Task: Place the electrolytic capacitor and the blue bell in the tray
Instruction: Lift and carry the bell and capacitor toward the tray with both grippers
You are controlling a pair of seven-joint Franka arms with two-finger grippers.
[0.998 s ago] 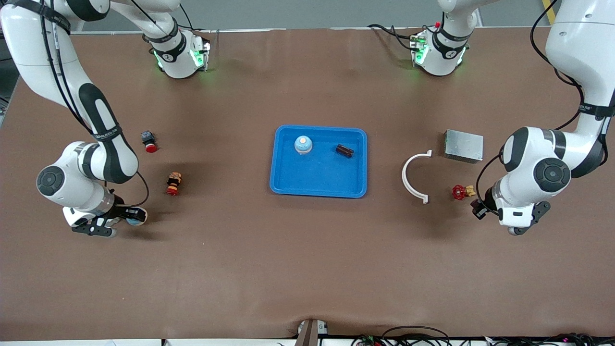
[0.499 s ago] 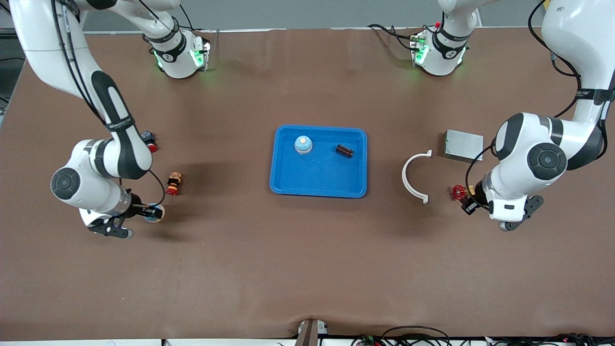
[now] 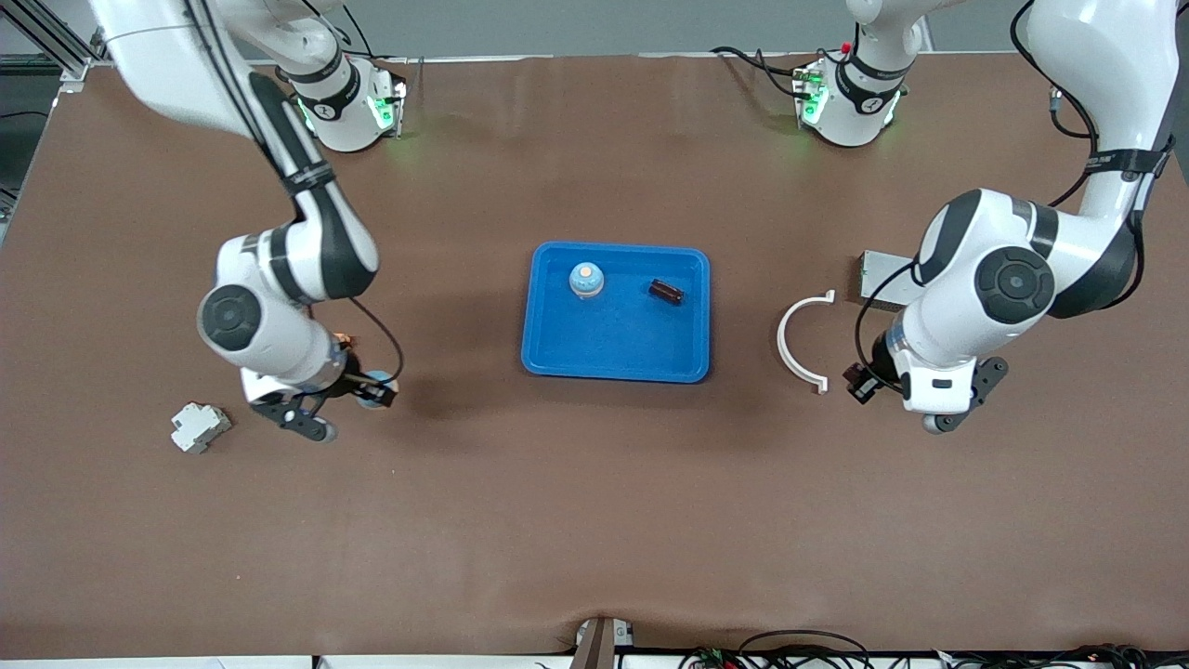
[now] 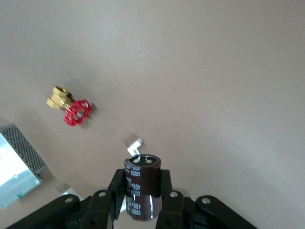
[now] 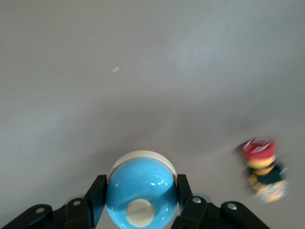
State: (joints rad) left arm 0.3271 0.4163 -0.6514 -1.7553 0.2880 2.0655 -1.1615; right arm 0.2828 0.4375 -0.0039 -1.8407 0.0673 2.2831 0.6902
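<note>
Carrying both parts toward the tray [image 3: 548, 358]: the right gripper [image 5: 141, 200] is clamping the blue bell [image 5: 141, 191], the left gripper [image 4: 142, 191] the electrolytic capacitor [image 4: 142, 185] — each over bare table, needing travel inward, then release.

Two glossy white arms, black joint bands and round grey caps; black cables along links; green-lit bases; black grippers with silver screws; markings apparently illegible.
</note>
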